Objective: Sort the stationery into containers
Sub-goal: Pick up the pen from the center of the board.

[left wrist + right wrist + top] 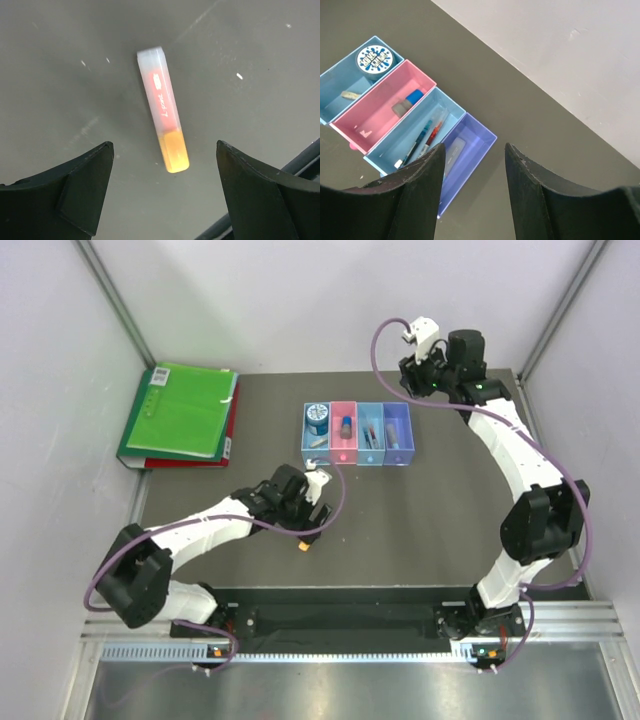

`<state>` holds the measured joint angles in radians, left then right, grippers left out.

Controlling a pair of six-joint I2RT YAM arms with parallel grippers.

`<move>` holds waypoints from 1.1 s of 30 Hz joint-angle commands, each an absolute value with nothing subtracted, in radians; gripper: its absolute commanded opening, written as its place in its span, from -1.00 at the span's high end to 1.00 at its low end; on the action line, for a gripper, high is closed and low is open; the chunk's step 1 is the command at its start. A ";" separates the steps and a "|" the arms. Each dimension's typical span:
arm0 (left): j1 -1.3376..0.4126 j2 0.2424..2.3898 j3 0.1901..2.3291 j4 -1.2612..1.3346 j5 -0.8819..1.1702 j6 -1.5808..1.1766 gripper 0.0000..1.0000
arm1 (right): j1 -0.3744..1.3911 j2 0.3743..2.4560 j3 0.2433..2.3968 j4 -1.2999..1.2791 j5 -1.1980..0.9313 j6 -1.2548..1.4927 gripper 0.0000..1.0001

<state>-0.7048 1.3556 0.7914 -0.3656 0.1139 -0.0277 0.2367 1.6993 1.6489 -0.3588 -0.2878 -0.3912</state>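
Orange and pink, the flat stick (164, 112) lies on the tabletop (250, 50) at the centre of the left wrist view, slightly tilted. The left fingers (75, 190) stand wide apart on either side, clear of it. Best to turn the wrist so they meet its long sides, come down low, then close gently. Apart and holding nothing, the right fingers (415, 200) hang above the bins (375, 115) at the left of their view.
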 commanded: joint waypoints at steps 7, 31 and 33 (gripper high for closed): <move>-0.716 1.497 0.716 -0.269 0.117 -0.241 -0.70 | 0.255 1.600 1.605 -0.261 -0.275 -0.380 -0.03; -0.798 1.733 0.850 -0.394 -0.025 -0.241 -0.06 | 0.236 1.545 1.626 -0.293 -0.311 -0.253 -0.04; -0.801 1.778 0.865 -0.413 -0.029 -0.241 -0.01 | 0.233 1.539 1.629 -0.296 -0.313 -0.245 -0.04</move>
